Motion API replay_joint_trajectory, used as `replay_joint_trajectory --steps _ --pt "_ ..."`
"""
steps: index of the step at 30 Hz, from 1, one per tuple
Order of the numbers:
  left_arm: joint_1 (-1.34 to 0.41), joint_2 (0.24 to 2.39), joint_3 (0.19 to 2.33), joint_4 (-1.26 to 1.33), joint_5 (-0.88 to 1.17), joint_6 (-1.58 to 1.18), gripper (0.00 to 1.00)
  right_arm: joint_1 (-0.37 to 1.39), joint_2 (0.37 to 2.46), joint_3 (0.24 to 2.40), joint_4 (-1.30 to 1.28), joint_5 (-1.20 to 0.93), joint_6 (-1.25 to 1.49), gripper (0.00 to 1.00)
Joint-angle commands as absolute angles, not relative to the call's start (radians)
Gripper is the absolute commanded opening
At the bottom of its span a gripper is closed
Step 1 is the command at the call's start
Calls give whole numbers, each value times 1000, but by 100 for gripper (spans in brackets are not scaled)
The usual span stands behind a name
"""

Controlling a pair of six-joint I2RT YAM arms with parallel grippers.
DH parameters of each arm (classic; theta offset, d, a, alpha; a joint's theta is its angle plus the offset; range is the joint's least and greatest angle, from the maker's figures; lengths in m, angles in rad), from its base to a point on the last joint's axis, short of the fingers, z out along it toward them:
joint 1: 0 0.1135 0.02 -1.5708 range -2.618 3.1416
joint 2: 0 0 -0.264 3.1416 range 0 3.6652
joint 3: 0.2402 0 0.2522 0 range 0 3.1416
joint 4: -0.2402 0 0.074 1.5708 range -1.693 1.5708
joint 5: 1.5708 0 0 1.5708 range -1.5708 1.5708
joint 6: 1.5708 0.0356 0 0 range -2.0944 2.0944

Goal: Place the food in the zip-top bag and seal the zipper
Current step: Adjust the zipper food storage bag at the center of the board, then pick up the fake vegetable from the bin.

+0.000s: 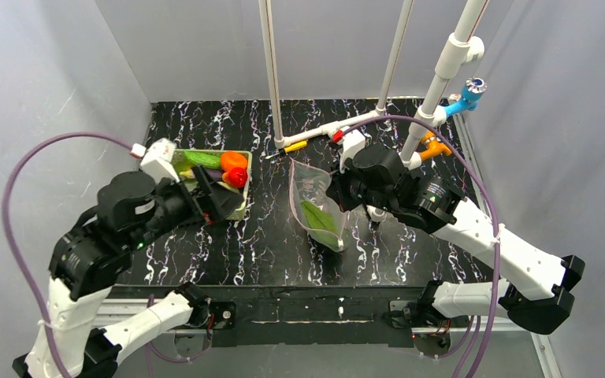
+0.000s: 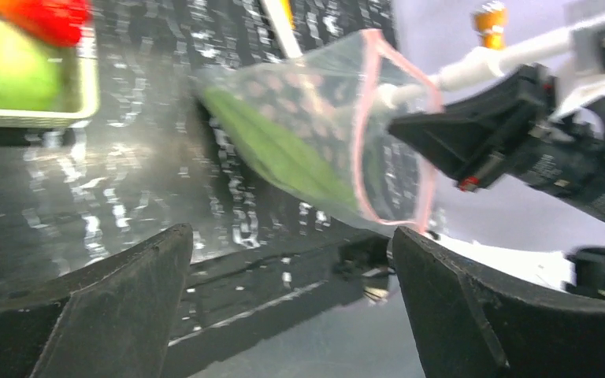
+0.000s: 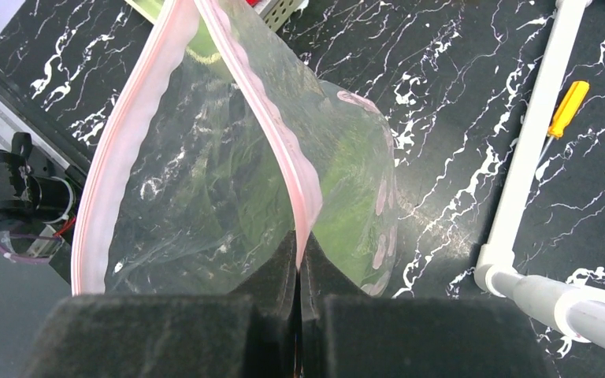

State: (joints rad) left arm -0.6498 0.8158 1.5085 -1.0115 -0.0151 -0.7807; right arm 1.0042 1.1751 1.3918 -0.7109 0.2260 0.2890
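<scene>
Table (image 1: 268, 244): black top, white marble veining. Pale green basket (image 1: 246, 189) sits on it directly under the left gripper (image 2: 290, 236). Zip-top bag (image 1: 319, 206) slopes down from the right gripper (image 3: 298, 260); its low end looks to rest on the table, ahead of the fingertips. Yellow-handled screwdriver (image 3: 563, 110) lies flat farther back and to the left of the right gripper, just beside the white pipe frame (image 3: 520, 173) standing on the table.

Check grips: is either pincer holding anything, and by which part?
Right pincer pinches the zip-top bag by one side of its pink zipper strip. Left pincer is open, holding nothing.
</scene>
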Motion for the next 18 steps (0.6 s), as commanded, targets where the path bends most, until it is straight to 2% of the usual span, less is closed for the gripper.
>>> replay_joint_trajectory --steps 1,7,12,18 --pt "-649 847 1505 -1261 -279 -690 98 1004 1141 1378 -623 218 298 1" --pt "-595 971 1415 -1226 -468 -544 98 1004 1129 1372 -633 221 296 1" --pt "-317 1076 1298 -1001 -248 -368 98 1004 1111 1358 -639 217 300 1" --pt "-240 1281 1228 -765 -273 -261 97 1003 1110 1360 -640 202 309 1"
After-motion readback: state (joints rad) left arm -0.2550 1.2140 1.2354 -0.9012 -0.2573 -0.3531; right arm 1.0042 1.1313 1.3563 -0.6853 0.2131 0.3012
